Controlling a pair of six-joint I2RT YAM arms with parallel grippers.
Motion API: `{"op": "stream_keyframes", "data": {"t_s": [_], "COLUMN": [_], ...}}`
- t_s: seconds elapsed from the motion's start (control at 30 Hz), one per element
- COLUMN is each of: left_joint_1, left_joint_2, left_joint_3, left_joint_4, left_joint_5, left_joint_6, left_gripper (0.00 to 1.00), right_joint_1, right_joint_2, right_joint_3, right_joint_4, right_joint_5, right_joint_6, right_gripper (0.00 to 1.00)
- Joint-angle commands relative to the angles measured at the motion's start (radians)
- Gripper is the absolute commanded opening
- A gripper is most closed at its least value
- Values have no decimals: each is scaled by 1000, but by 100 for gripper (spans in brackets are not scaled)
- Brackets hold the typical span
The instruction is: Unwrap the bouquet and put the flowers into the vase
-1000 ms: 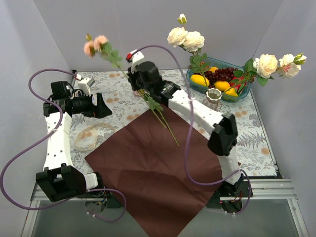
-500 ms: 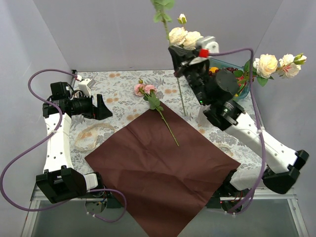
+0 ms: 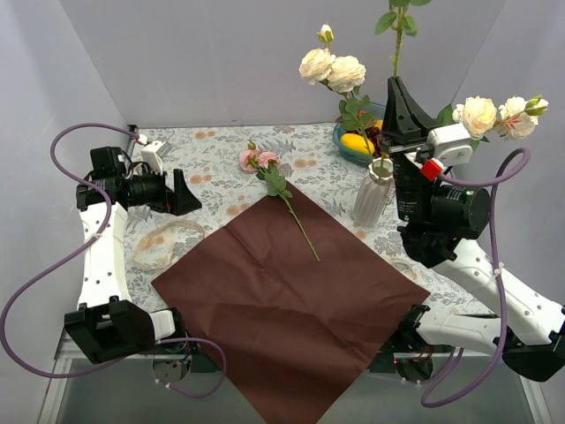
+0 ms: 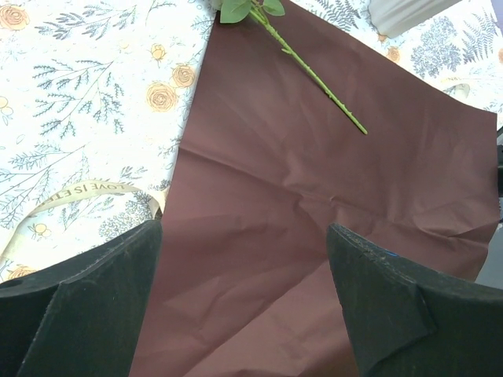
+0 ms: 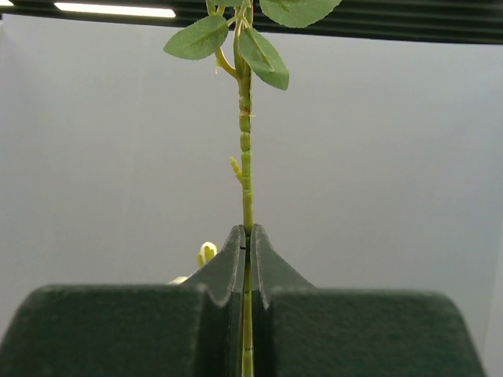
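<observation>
My right gripper (image 3: pixel 395 84) points up above the vase (image 3: pixel 372 196) and is shut on a thin green flower stem (image 3: pixel 397 40). In the right wrist view the fingers (image 5: pixel 228 263) pinch that stem (image 5: pixel 246 157), with leaves above; its bloom is out of frame. The white ribbed vase holds cream roses (image 3: pixel 332 67), and more (image 3: pixel 481 115) lean right. A pink rose (image 3: pixel 259 160) lies at the back corner of the unfolded dark red paper (image 3: pixel 282 309); its stem (image 4: pixel 314 75) lies on the paper (image 4: pixel 314 204). My left gripper (image 3: pixel 181 190) stands open at the left, above the paper's edge (image 4: pixel 244 306).
The cream ribbon (image 3: pixel 163 243) lies loose on the floral tablecloth left of the paper, also seen as a ribbon (image 4: pixel 78 192) in the left wrist view. A teal fruit bowl (image 3: pixel 349 150) stands behind the vase. Grey walls close in the back and both sides.
The right arm has swung from the table's middle to the right with the flower and now holds it upright over the vase. The left arm has not moved.
</observation>
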Motion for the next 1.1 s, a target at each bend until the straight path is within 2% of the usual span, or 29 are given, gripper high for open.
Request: {"op": "stream_keyframes", "data": {"t_s": [0.0,0.13,0.4,0.73,1.07], "left_joint_1": [3,5,5,3,5], "left_joint_2": [-7,10,37,111,140], "left_joint_3": [21,32,81,153,150], "left_joint_4": [-1,-1,7,-35,-27], "left_joint_5": [56,61,67,92,84], "left_joint_6": [34,38,41,80,94], "left_gripper": [84,84,84,84,84], "right_joint_1": [-13,-62,-241,-303,-359], "right_joint_2": [20,40,115,169,224], "right_joint_3": [-25,-59,-73,-93,-168], "right_joint_4": [196,263,318,400,498], "right_joint_5": [5,10,-1,-9,-24], "right_joint_6": [-192,-189,-41,23,71], "right_gripper": [1,1,1,1,1]}}
